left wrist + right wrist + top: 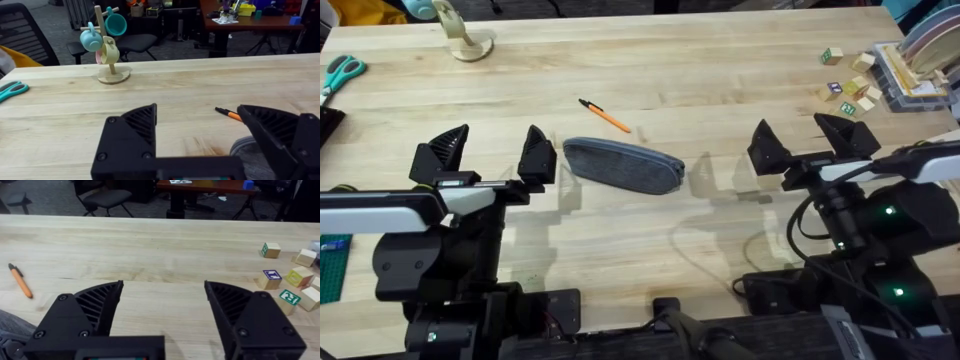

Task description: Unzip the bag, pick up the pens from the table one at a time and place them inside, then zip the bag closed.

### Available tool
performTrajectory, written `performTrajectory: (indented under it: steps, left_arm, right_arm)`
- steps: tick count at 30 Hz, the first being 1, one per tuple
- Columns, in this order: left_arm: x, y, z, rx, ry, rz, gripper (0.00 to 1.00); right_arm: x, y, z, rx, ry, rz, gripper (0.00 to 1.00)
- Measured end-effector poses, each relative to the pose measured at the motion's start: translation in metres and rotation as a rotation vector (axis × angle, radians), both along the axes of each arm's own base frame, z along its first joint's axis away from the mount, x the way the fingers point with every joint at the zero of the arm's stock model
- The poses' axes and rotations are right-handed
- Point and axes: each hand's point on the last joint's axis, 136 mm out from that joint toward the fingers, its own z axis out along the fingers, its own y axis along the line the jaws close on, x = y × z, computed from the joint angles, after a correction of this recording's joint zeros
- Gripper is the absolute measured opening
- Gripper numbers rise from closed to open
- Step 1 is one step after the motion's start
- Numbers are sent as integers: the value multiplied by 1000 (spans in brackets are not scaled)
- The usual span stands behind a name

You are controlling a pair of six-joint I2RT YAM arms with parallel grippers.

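Note:
The grey bag [623, 165] lies zipped shut on the table [700, 90] near its middle, long side slanting slightly. One orange pen [605, 116] with a black tip rests just beyond it; the same pen [228, 114] appears past my left fingers and the pen [20, 280] at the edge of the right wrist view. My left gripper [492, 153] hovers open just left of the bag, whose rounded end [245, 146] peeks out beside one finger. My right gripper [803, 141] hangs open to the right of the bag, nothing between its fingers.
A mug tree [107, 42] with several cups stands at the back left. Teal-handled scissors [340, 73] lie at the left edge. Wooden letter blocks [850, 90] and a stacked tray [920, 65] sit at the back right. Bare wood stretches between the bag and the blocks.

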Motion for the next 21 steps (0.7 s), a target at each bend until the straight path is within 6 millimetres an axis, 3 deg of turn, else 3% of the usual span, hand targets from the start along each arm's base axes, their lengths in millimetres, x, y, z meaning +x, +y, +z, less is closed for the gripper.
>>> performTrajectory:
  steps: [21]
  left_arm:
    - [0, -3, -1, 2, 3, -20, 993]
  right_arm:
    - [-1, 2, -3, 1, 21, 12, 997]
